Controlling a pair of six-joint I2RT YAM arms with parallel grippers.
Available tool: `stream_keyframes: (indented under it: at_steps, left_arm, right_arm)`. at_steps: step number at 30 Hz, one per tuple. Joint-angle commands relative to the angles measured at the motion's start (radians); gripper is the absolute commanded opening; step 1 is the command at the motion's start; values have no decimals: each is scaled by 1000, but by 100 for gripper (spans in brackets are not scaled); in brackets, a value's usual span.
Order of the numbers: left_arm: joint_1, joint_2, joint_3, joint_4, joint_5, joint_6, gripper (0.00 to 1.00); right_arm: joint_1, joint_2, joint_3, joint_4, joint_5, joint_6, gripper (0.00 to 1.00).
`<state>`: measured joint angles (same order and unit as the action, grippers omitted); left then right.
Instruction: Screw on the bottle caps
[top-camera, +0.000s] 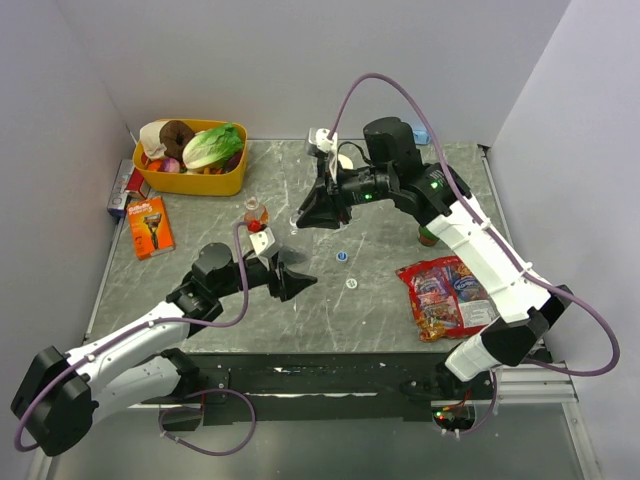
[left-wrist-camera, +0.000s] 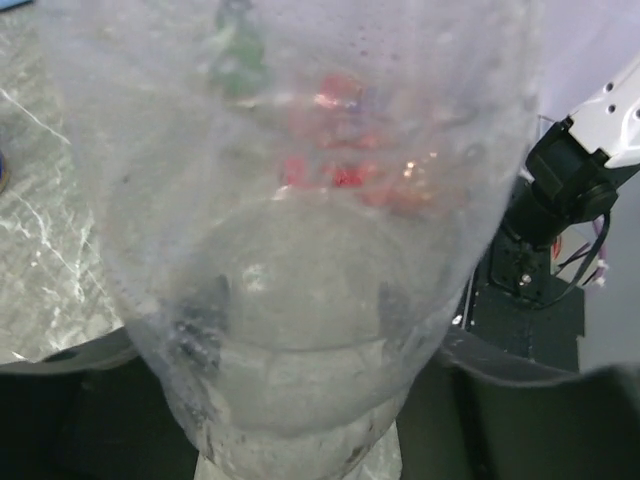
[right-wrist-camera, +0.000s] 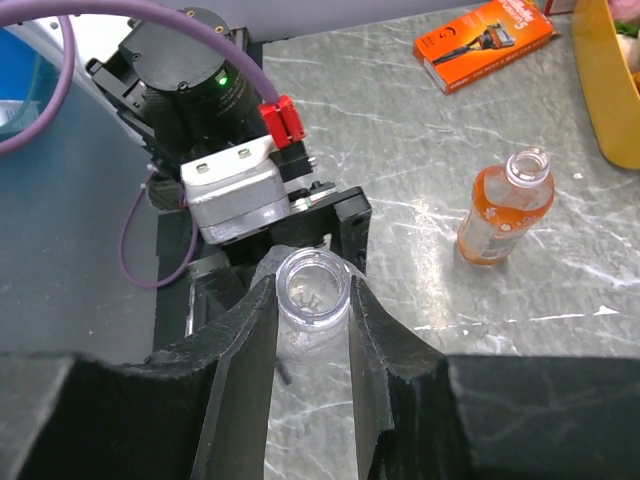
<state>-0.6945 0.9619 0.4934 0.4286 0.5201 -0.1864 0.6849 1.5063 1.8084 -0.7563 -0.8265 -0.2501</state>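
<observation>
Razor pack: one flat orange cardboard razor pack (top-camera: 150, 227), lying on the grey marbled tabletop (top-camera: 380, 312)
Tub: one rounded yellow plastic tub (top-camera: 232, 181), holding leafy and round foods
Drink bottle: one clear plastic bottle of orange drink (right-wrist-camera: 505, 212), upright, uncapped, standing alone
Left gripper (top-camera: 308, 281): black fingers either side of the clear bottle's body; whether clamped cannot be told
Clear bottle: one small colourless see-through plastic bottle (right-wrist-camera: 310, 302), open-mouthed, uncapped
Right gripper (right-wrist-camera: 312, 288): clenched on the clear bottle's neck
Caps: two small round plastic caps (top-camera: 342, 256), one blue, one white, loose on the tabletop, second one (top-camera: 351, 283) just nearer
Snack bag: one crinkled red foil snack bag (top-camera: 445, 295), flat
</observation>
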Motion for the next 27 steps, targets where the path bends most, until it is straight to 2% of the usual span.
stream_keyframes:
  at_steps: [1, 2, 4, 5, 8, 10, 11, 12, 13, 15, 17, 22, 27]
  left_arm:
    - [7, -43, -9, 12, -20, -13, 53]
    - [13, -49, -9, -5, -17, -5, 47]
    - [35, -64, -1, -65, -12, 1, 36]
    - [47, -71, 4, -85, -12, 7, 35]
    - [93, -110, 23, -188, -23, 30, 37]
    - [133, -149, 34, -267, -23, 48, 34]
    - [147, -160, 37, -296, -25, 65, 31]
    - [174, -178, 43, -324, -23, 73, 27]
    - [188, -187, 53, -371, -17, 83, 13]
    - [223, -209, 59, -404, -12, 102, 4]
    - [260, -222, 69, -425, -2, 134, 1]
    - [361, -218, 131, -450, 18, 223, 1]
    - [457, -221, 151, -450, 44, 223, 1]
  right_arm:
    - [-1, -6, 20, -20, -4, -35, 22]
    - [-7, -6, 35, -59, 0, -47, 42]
    - [-39, 6, 95, -124, 6, -95, 52]
    - [-53, 14, 118, -162, 18, -121, 57]
    - [-120, 34, 129, -314, 18, -308, 60]
    - [-156, 22, 21, -354, 32, -499, 61]
    - [-172, 16, -25, -353, 47, -562, 62]
    - [-171, 20, -65, -356, 90, -700, 62]
    - [-171, 26, -139, -370, 107, -774, 62]
    - [-160, 49, -219, -339, 180, -927, 61]
    - [-142, 84, -326, -197, 248, -934, 62]
    - [-124, 198, -391, -89, 322, -1092, 55]
    - [-124, 285, -443, 1, 382, -1216, 56]
